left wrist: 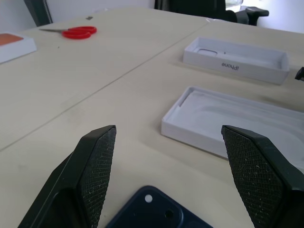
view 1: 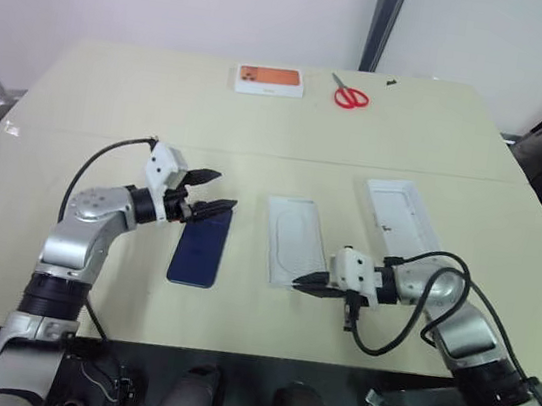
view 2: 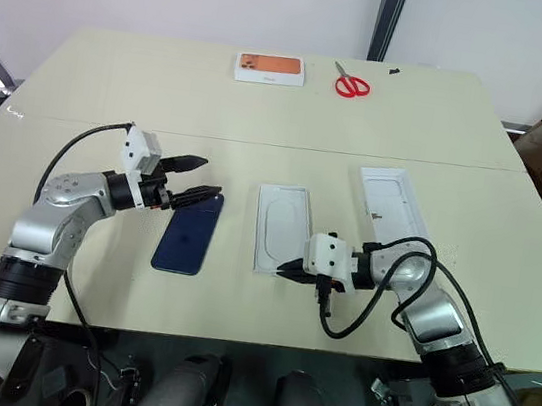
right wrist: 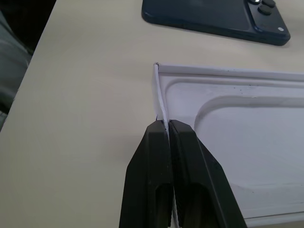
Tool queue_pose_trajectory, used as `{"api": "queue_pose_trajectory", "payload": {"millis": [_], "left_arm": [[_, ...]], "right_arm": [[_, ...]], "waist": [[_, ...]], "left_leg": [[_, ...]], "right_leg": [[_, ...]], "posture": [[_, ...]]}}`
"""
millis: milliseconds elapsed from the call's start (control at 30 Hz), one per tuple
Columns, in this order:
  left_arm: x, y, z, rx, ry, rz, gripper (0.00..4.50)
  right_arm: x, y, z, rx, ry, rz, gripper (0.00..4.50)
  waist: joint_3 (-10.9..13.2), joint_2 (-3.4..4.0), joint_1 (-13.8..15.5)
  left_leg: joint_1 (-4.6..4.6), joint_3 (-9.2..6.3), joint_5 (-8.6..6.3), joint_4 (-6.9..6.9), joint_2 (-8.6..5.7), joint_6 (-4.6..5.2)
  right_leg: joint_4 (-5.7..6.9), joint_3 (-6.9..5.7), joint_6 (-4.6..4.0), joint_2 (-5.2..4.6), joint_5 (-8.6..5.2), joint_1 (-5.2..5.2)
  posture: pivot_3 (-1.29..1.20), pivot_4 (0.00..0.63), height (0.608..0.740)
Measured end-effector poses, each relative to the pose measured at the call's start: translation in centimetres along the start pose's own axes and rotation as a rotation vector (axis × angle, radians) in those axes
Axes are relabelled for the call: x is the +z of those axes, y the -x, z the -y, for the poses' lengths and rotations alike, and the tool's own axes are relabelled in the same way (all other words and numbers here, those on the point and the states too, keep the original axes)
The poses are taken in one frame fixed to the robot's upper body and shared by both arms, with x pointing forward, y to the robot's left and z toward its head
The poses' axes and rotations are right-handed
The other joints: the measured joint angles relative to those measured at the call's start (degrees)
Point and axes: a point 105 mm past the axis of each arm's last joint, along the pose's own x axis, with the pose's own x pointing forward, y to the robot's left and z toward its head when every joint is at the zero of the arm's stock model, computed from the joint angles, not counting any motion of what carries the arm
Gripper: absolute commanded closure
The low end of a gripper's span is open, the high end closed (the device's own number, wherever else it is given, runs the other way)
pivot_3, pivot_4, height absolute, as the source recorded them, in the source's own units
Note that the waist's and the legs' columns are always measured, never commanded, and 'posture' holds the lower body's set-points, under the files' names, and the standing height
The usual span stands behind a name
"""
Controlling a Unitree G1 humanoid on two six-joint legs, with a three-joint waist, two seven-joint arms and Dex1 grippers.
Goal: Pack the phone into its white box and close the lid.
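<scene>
The dark navy phone (view 1: pixel 200 246) lies flat, back up, left of centre on the table. My left gripper (view 1: pixel 225 189) hovers open just above the phone's far end, nothing between its fingers (left wrist: pixel 97 161). To the phone's right lies the white box (view 1: pixel 294 237), and a white insert (right wrist: pixel 247 137) with an oval recess covers its floor. My right gripper (view 1: pixel 297 282) is shut on the thin white rim at the box's near end. It looks like the insert's rim; I cannot tell whether the box wall is pinched too. The lid (view 1: pixel 399 213) lies inner face up further right.
A white box with an orange top (view 1: pixel 268 79) and red scissors (view 1: pixel 350 96) sit at the table's far edge. My right arm's black cable (view 1: pixel 382 345) loops close to the front edge. A seam (view 1: pixel 357 165) crosses the tabletop behind the box.
</scene>
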Motion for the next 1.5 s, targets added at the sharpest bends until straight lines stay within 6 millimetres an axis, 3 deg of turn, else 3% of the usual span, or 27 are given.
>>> {"api": "queue_pose_trajectory", "payload": {"millis": [67,233,300,467,600,667,767,1033,1167,1267,1433,1500], "left_arm": [[0.0,0.0,0.0,0.003,0.000,-0.001,0.75],[0.0,0.1,-0.1,0.011,0.000,-0.004,0.75],[-0.2,0.4,-0.4,0.019,0.009,-0.025,0.75],[-1.1,3.0,-2.1,0.082,0.164,-0.132,0.75],[-1.7,6.3,-3.8,0.155,0.348,-0.180,0.75],[-1.8,7.1,-4.2,0.171,0.410,-0.171,0.75],[-2.3,7.6,-4.2,0.179,0.494,-0.173,0.02],[-4.8,9.3,-1.7,0.110,0.726,-0.287,0.02],[-4.9,9.4,-0.8,0.066,0.819,-0.313,0.02],[-4.9,9.3,-0.6,0.064,0.828,-0.323,0.00],[-4.9,8.9,-0.3,0.050,0.833,-0.332,0.00],[-4.9,8.7,-0.2,0.049,0.832,-0.332,0.00]], "right_arm": [[0.0,-0.1,0.0,-0.001,-0.023,0.000,3.55],[0.7,-0.1,0.0,0.001,-0.044,0.028,1.02],[1.1,0.1,0.4,-0.016,-0.045,0.050,1.02],[4.8,0.8,4.3,-0.170,0.024,0.153,1.02],[6.4,-0.9,5.6,-0.237,0.029,0.212,1.02],[6.6,-2.2,5.7,-0.245,0.023,0.217,1.02],[7.0,-4.1,5.5,-0.228,0.043,0.210,0.96],[6.6,-8.2,4.4,-0.173,0.070,0.109,0.96],[5.7,-9.8,4.2,-0.140,0.052,0.021,0.96],[5.0,-10.5,3.9,-0.111,0.011,-0.013,1.80],[4.5,-11.0,4.3,-0.100,0.028,-0.052,4.47],[4.2,-11.1,4.6,-0.102,0.048,-0.083,4.47]], "waist": [[0.00,0.00,0.09],[0.00,0.00,-0.01],[0.00,0.00,-0.03],[0.01,0.00,-0.49],[0.01,-0.01,-0.43],[0.02,0.00,-0.24],[0.02,0.00,-0.06],[0.02,0.00,-0.71],[0.02,0.00,-0.50],[0.02,0.00,-0.33],[0.01,0.00,-0.37],[0.01,0.00,-0.34]], "left_leg": [[0.00,0.00,0.00,0.01,0.00,0.00],[0.00,0.00,0.00,0.00,0.00,0.00],[0.00,0.00,0.00,0.00,0.00,0.00],[0.03,0.00,0.00,-0.22,0.03,0.00],[0.03,-0.03,0.08,-0.37,0.03,-0.12],[0.03,-0.03,0.15,-0.36,0.02,-0.23],[0.03,-0.04,0.18,-0.34,-0.02,-0.29],[0.04,-0.03,0.25,-0.48,0.01,-0.41],[0.07,-0.04,0.25,-0.45,-0.01,-0.41],[0.07,-0.03,0.25,-0.44,-0.02,-0.41],[0.09,-0.03,0.25,-0.45,-0.02,-0.42],[0.11,-0.04,0.25,-0.45,-0.02,-0.42]], "right_leg": [[0.00,0.00,0.00,-0.01,0.00,0.01],[0.00,0.00,0.00,-0.01,0.00,0.00],[0.00,0.00,0.00,-0.01,0.00,0.00],[0.04,0.03,0.00,0.04,0.00,-0.14],[0.03,0.01,0.00,0.04,0.00,-0.21],[0.03,0.00,0.00,0.03,0.00,-0.20],[0.03,-0.01,-0.01,0.00,0.00,-0.25],[0.14,0.05,-0.02,0.04,0.01,-0.34],[0.13,0.03,-0.02,0.03,0.00,-0.47],[0.10,0.03,-0.02,0.01,0.00,-0.45],[0.10,0.03,-0.02,0.01,0.01,-0.45],[0.10,0.02,-0.02,0.01,0.00,-0.44]], "posture": [[0.00,0.150,0.734],[0.00,0.150,0.734],[0.00,0.150,0.734],[0.00,0.150,0.734],[0.00,0.150,0.734],[0.00,0.150,0.734],[0.00,0.150,0.734],[0.00,0.150,0.734],[0.00,0.150,0.734],[0.00,0.150,0.734],[0.00,0.150,0.734],[0.00,0.150,0.734]]}}
